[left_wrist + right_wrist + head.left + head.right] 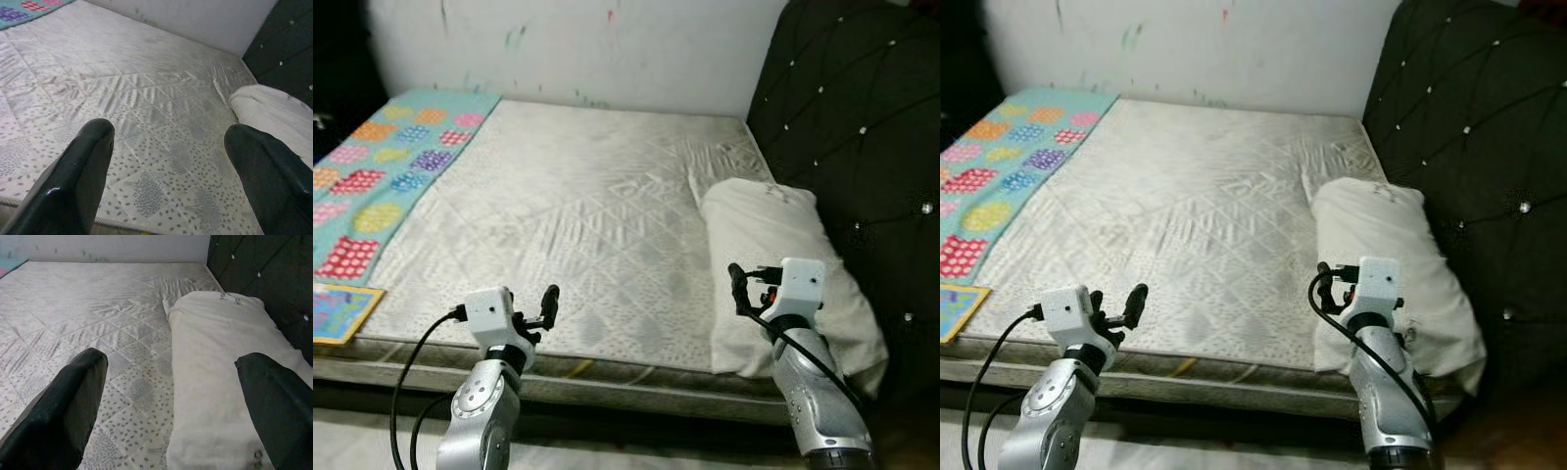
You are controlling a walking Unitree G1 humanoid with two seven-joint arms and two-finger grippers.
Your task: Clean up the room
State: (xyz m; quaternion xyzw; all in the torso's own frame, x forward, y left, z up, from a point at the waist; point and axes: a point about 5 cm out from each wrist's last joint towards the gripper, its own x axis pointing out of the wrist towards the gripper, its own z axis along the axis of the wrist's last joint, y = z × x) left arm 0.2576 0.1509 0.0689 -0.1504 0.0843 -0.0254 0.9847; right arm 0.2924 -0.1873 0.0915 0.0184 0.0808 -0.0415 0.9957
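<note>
A white pillow [754,220] lies lengthwise along the right side of the bare quilted mattress [587,215], against the dark headboard. My right gripper [751,284] hovers open over the pillow's near end at the bed's front edge; in its wrist view the pillow [215,347] runs between the two fingers, toward the right one. My left gripper [536,311] is open too, well above the front edge of the mattress with nothing between its fingers. A patchwork blanket [382,166] in turquoise with coloured squares covers the mattress's left strip.
The black tufted headboard [862,117] stands on the right. A white wall [607,49] with paint marks closes the far side. A flat colourful book or mat [337,311] lies at the front left corner. The bed's front edge [607,377] runs just before my arms.
</note>
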